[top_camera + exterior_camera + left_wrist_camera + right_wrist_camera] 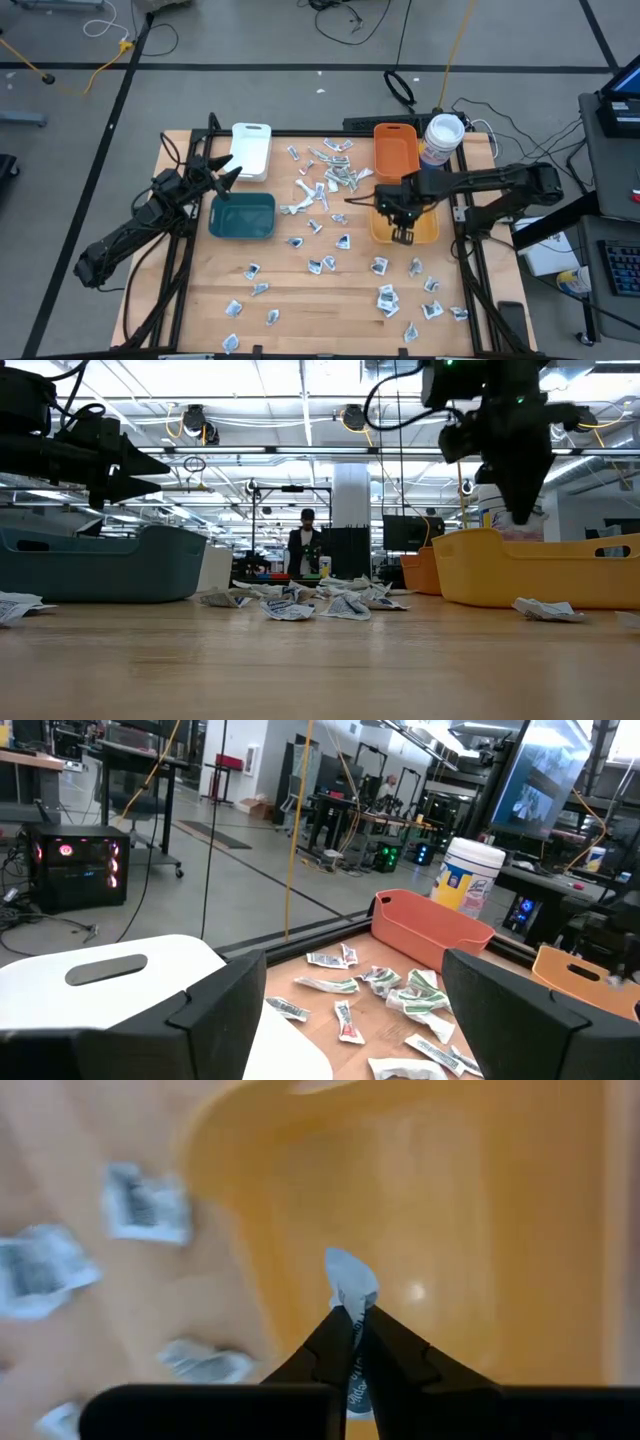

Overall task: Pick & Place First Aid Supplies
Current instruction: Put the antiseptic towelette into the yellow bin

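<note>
Packet over the yellow bin

The right gripper (352, 1320) pinches a small crumpled white packet (350, 1282) above the yellow bin (480, 1200). The left gripper (228, 172), fingers apart, waits between white bin (251, 150) and teal bin (242, 216).

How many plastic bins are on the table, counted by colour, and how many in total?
White bin: 1
Teal bin: 1
Orange bin: 1
Yellow bin: 1
Total: 4 bins
</note>
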{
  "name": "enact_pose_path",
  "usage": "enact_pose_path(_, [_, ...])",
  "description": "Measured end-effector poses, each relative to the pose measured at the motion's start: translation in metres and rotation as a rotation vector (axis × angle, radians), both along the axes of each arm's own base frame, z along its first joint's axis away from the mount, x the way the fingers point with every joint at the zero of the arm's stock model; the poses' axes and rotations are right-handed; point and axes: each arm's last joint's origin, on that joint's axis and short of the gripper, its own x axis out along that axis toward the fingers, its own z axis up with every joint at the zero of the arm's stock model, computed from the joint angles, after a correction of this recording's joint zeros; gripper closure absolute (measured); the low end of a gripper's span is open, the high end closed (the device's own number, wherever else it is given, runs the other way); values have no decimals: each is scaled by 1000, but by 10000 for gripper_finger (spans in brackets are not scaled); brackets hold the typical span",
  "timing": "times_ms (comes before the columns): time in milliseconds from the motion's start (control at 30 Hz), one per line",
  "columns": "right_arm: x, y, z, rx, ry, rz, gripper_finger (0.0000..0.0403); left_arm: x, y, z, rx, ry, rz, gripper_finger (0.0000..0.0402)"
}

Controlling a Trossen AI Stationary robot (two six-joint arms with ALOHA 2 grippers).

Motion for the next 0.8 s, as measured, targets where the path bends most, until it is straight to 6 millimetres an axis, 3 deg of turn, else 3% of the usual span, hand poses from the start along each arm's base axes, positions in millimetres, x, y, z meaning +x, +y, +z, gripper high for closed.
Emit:
enact_pose_path(200, [5, -7, -16, -16, 38, 5, 389, 0, 0, 0, 0, 0, 0, 96])
enact_pose_path(600, [-5, -6, -49, -11, 74, -7, 372, 0, 0, 0, 0, 0, 0, 96])
enact_pose_path(800, [-6, -6, -52, -9, 79, -7, 360, 0, 0, 0, 0, 0, 0, 96])
